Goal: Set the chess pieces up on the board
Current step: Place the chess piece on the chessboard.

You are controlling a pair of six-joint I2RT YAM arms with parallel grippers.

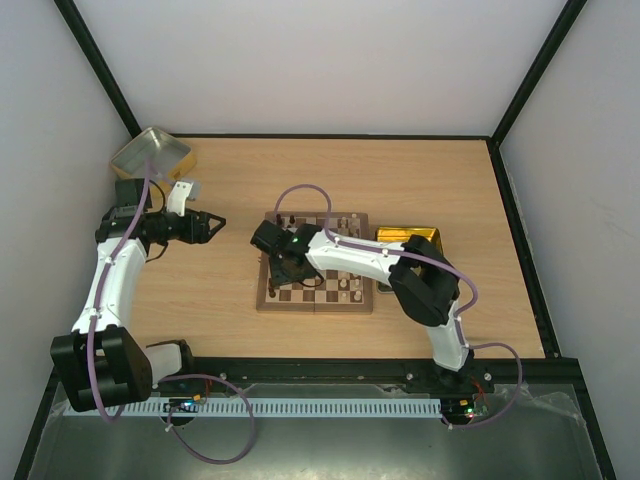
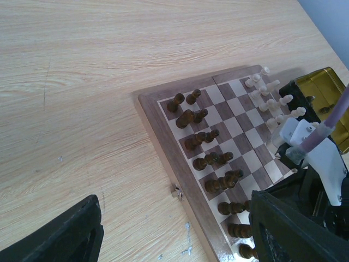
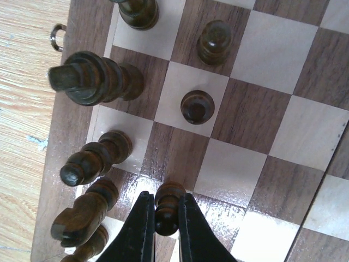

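Right tool (image 3: 163,218): fingers clamped on a dark pawn (image 3: 167,203), gripped mid-body so its base can seat flat. It sits over the second row in from the rim of the board (image 2: 163,139), beside the standing dark pieces (image 2: 210,159). I judge it fills a gap in the pawn line. Base touching the square or not: cannot tell.

Left tool (image 1: 211,226): fingers apart, empty, over the worktop (image 1: 230,180) left of the board, clear of my right arm.

The left wrist view shows the cream pieces (image 2: 270,95) ranked along the far side. The right wrist view misses these, but it alone shows the grip.
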